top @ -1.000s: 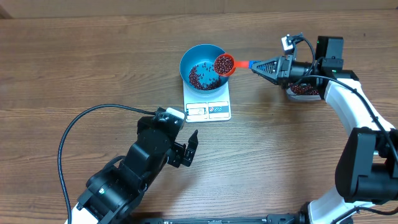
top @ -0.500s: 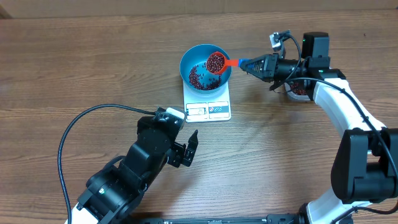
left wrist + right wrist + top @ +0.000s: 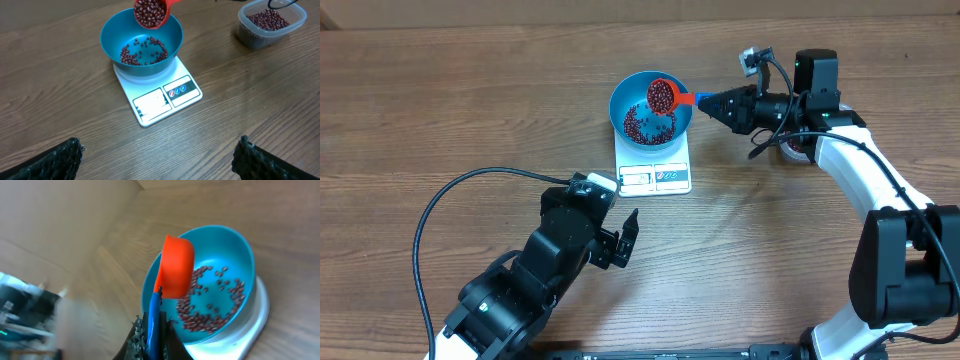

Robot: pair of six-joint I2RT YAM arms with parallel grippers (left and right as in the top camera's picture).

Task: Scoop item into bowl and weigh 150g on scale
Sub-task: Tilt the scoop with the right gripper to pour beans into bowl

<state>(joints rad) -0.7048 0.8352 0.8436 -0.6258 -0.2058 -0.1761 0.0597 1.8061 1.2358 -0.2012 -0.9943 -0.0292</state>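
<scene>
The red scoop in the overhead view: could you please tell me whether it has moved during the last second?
Yes. The red scoop has moved left, from the right rim of the blue bowl to nearer its middle; the scale stayed put.

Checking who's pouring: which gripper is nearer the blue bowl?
Right. The right gripper, just beside the blue bowl, holds a red scoop over it; the left gripper hangs open past the scale, farther off.

Your bulky black left arm (image 3: pixel 555 262) trails a looping black cable (image 3: pixel 419 245). Your right arm (image 3: pixel 870 165) mixes white shells with black joints.
</scene>
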